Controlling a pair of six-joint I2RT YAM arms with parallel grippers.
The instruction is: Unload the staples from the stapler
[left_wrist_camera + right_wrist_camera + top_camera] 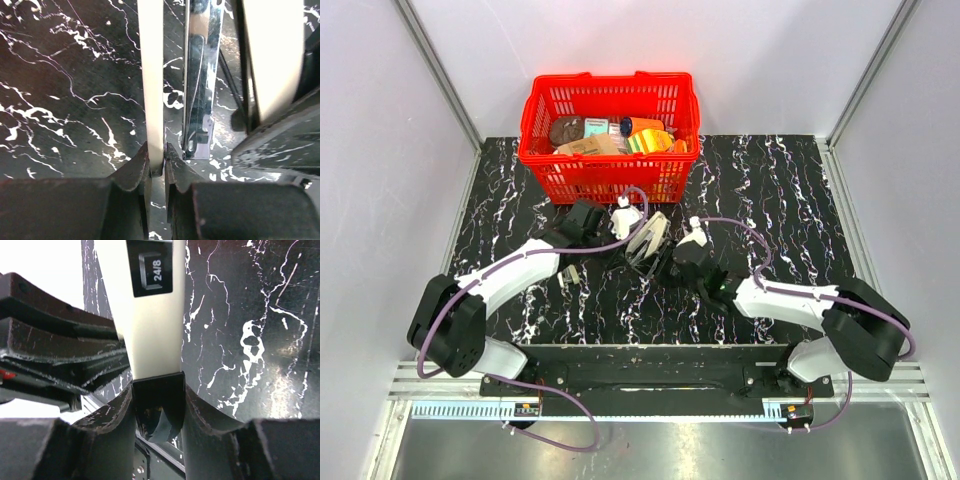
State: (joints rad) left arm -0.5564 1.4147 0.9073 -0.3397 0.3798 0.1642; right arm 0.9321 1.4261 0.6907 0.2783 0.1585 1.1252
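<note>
The stapler (648, 240) is held swung open above the black marble table between my two grippers. My left gripper (628, 240) is shut on a thin cream strip of the stapler (151, 75), seen edge-on in the left wrist view, with the fingertips (142, 157) pinching its near end. The shiny metal staple channel (200, 80) runs beside the strip, to its right. My right gripper (665, 262) is shut on the stapler's black end piece (157, 390), below its cream body marked 24/8 (150, 315). I cannot see any staples.
A red basket (542, 165) full of mixed items stands at the back, just behind the stapler. A small pale object (570, 275) lies on the table beside the left forearm. Grey walls close the sides.
</note>
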